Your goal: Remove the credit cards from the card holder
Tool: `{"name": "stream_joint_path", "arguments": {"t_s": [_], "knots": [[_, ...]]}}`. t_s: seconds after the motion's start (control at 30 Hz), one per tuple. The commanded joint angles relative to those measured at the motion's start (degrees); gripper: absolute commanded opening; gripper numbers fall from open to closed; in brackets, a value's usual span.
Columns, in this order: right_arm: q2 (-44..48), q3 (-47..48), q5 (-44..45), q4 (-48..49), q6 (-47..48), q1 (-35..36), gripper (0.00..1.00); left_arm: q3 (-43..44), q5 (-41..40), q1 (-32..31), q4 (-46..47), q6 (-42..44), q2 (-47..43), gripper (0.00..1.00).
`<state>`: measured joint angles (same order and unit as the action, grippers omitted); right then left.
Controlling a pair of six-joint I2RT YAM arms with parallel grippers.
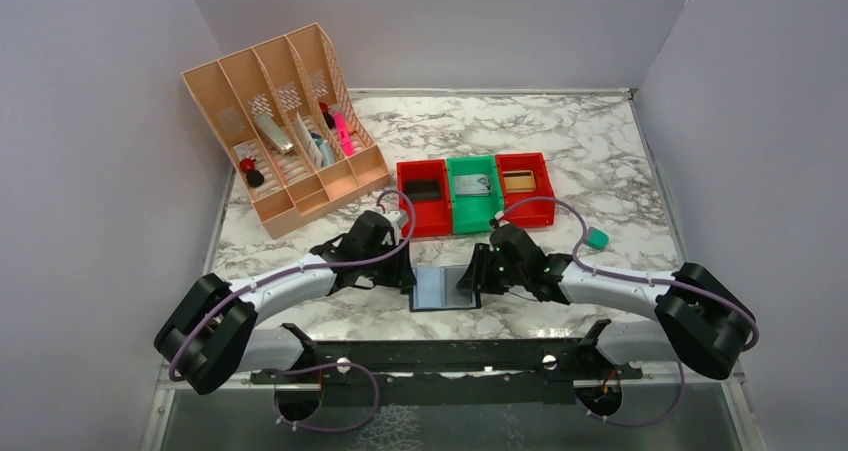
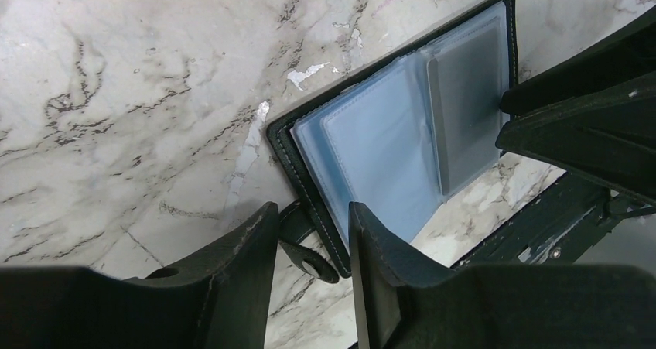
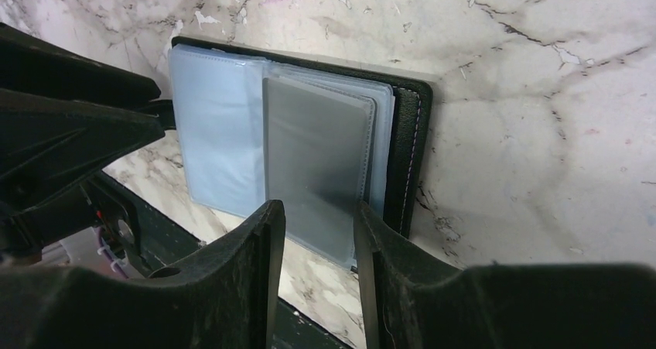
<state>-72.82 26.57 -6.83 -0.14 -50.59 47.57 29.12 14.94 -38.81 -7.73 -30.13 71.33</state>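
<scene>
1. Seen from above, the small black bifold card holder lies open on the white marble-patterned table, near the front edge. The left gripper is at its left side and the right gripper at its right.
2. From the left wrist, the left gripper's jaws stand narrowly parted astride the holder's snap tab. I cannot tell whether they pinch it.
3. From the right wrist, the right gripper's jaws sit partly open at the near edge of a grey plastic credit card, which sits in its clear sleeve. I cannot tell if they grip it. Extraction looks barely begun. Next, I'd say, the left gripper must pin the holder while the right slides the card free.
</scene>
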Motion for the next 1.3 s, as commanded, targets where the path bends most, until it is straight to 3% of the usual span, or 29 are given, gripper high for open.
{"name": "stream_joint_path", "arguments": {"t_s": [0.0, 0.17, 0.37, 0.6, 0.8, 0.83, 0.97, 1.03, 1.27], "knots": [[-2.2, 1.8, 1.3, -1.9, -1.2, 0.3, 0.42, -0.6, 2.0, -0.8, 1.8, 0.9, 0.9, 0.39], [-2.2, 1.2, -1.6, 1.3, -0.8, 0.3, 0.36, -0.6, 2.5, -1.4, 2.2, 1.0, 1.7, 0.28], [-2.0, 1.8, -2.0, 2.3, -1.3, 0.3, 0.35, 0.0, 3.1, -1.9, 2.5, 1.4, 3.4, 0.14], [-1.5, 1.6, -5.8, 5.6, -2.2, 0.3, 0.35, 0.3, 2.8, -2.3, 2.6, 1.3, 4.1, 0.08], [1.7, 3.8, 1.1, -4.7, -0.5, 0.3, 0.38, 0.1, 2.0, -2.4, 2.5, 0.5, 2.6, 0.06], [2.3, 3.5, 2.0, -5.4, 0.4, 0.3, 0.39, 0.0, 1.8, -2.4, 2.4, 0.3, 2.1, 0.07], [2.8, 2.3, 1.0, -5.3, 2.0, 0.3, 0.41, 0.1, 1.6, -2.4, 2.1, -0.2, 0.2, 0.34], [2.1, 2.1, -0.8, -4.3, 2.0, 0.3, 0.41, 0.3, 1.9, -2.4, 2.0, -0.1, -0.6, 0.43], [-3.1, 2.7, -1.6, -3.9, 0.6, 0.3, 0.4, 0.6, 0.9, -2.4, 2.0, -0.2, -1.2, 0.51]]}}
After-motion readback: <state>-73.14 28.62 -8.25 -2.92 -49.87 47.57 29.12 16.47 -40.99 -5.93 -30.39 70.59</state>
